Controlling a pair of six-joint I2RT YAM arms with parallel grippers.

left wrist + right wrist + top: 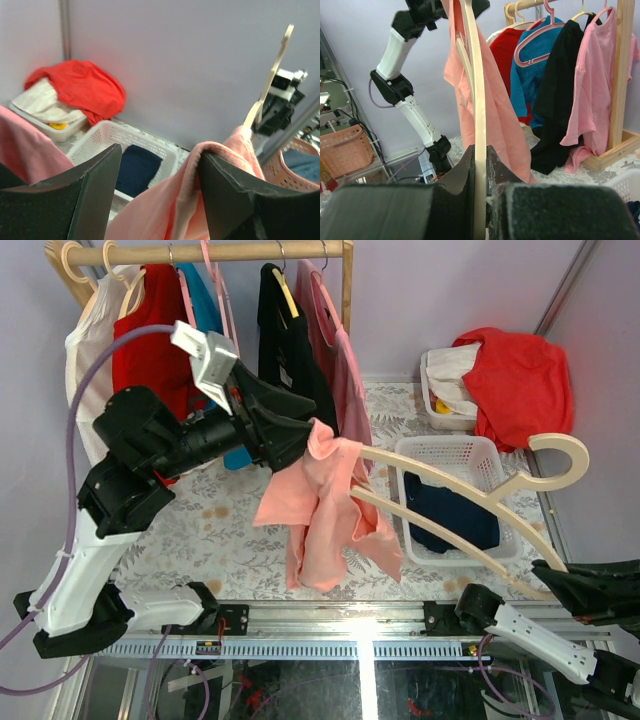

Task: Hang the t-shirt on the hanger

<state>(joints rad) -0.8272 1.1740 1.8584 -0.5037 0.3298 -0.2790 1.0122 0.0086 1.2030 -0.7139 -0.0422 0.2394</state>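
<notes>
Right gripper (480,152): low at the near right edge, jaws pinched tight on the cream hanger (479,90).
Hanger: held off the table at a tilt, hook out to the right, its far end buried in salmon cloth.
T-shirt (325,520): hanging limp in mid-air, bunched at the top around that hanger end.
Left gripper (160,155): up at the shirt's top, jaws spread well apart, with cloth draped over one finger (230,195) and not pinched.
Laundry basket (440,448): white, behind the hanger, navy garment (455,510) inside.
Red shirt (520,385): heaped over a far bin (445,422).
Clothes rail (230,252): right at the back, hung with tops (150,330) in red, blue, black and pink.
</notes>
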